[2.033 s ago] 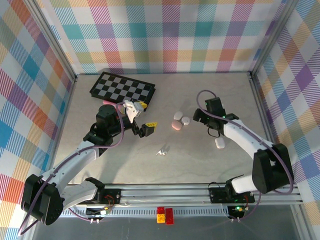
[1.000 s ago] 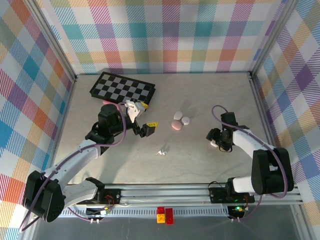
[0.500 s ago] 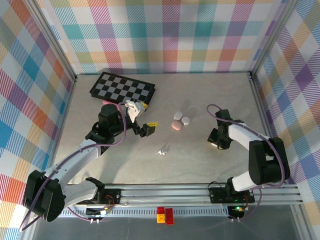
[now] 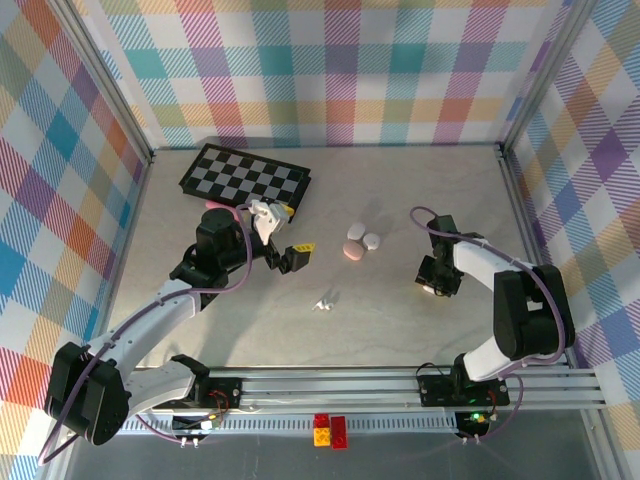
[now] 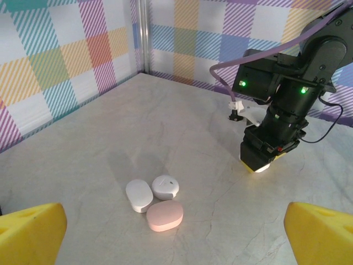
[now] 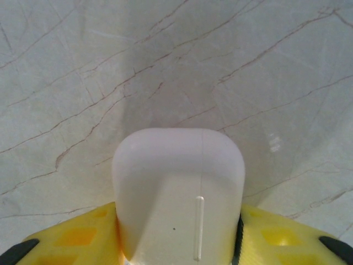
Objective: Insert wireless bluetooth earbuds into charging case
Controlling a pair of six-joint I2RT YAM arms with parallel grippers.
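Top external view: the wireless bluetooth earbuds [image 4: 323, 302] lie as a small white cluster on the bare counter [image 4: 400, 335], between the two arms and nearer the bases than a group of three loose cases [image 4: 358, 241]. No fingers touch the earbuds. How many buds make up the cluster is too small to tell.

The left fingers [image 4: 295, 230] are spread wide apart and grip nothing. In the left wrist view their yellow tips [image 5: 28, 232] sit at the two lower corners with bare counter between them. Ahead of them lie the three loose cases, two white and one pink, touching or nearly touching.

The right fingers [image 4: 437, 283] are at the counter on the right side, well apart from the earbuds. In the right wrist view they are closed on a rounded white case [image 6: 177, 187], with yellow pads pressed against both of its sides. The case's lid seam is visible; whether it rests on the counter cannot be told.

A folded chessboard [image 4: 245, 177] lies at the far left of the counter, beyond the left arm.
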